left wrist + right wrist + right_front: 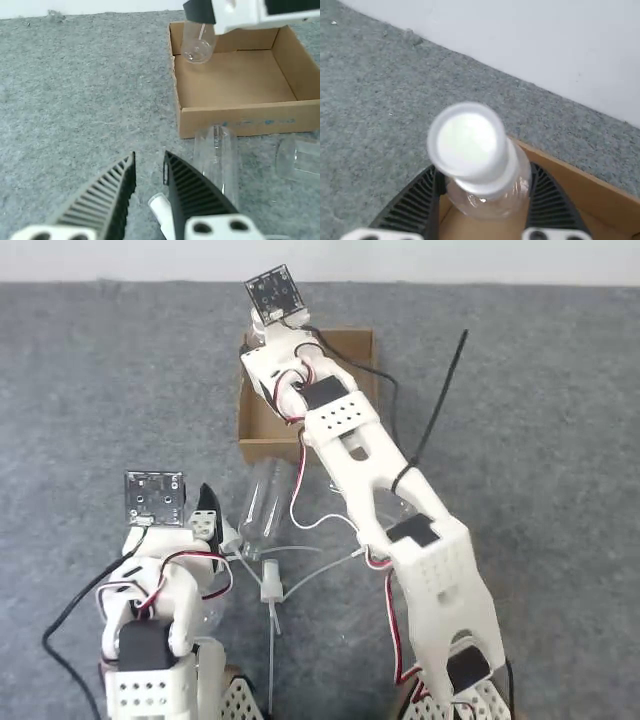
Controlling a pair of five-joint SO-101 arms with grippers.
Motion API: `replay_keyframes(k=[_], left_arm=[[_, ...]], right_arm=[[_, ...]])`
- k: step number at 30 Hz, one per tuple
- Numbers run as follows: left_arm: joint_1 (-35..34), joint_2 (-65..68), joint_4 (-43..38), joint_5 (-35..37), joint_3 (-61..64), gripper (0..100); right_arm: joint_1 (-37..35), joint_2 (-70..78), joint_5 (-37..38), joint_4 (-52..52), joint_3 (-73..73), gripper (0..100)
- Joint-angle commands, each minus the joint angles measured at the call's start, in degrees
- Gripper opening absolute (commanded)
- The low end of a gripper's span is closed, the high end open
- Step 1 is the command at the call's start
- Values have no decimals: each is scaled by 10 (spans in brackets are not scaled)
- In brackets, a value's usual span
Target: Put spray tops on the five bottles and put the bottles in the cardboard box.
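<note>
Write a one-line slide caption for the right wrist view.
The right hand grips a clear bottle with a white top over the cardboard box.

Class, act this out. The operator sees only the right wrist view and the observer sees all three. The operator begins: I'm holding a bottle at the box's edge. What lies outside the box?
Observer: One clear bottle and a second bottle lie on the carpet before the cardboard box.
Operator: Any loose spray tops?
Observer: One spray top lies close to the left gripper, whose jaws are mostly closed.
Operator: Where exactly is my bottle?
Observer: The held bottle hangs over the box's floor, near its far wall.
</note>
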Motion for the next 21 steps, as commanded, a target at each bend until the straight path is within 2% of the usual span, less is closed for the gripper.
replay_keyframes(k=[1, 21], left_arm=[[-2, -8, -15, 7, -10, 86], [-2, -8, -15, 7, -10, 86]], right_arm=[[9, 15, -2, -18, -83, 104], [11, 180, -2, -13, -235, 107]])
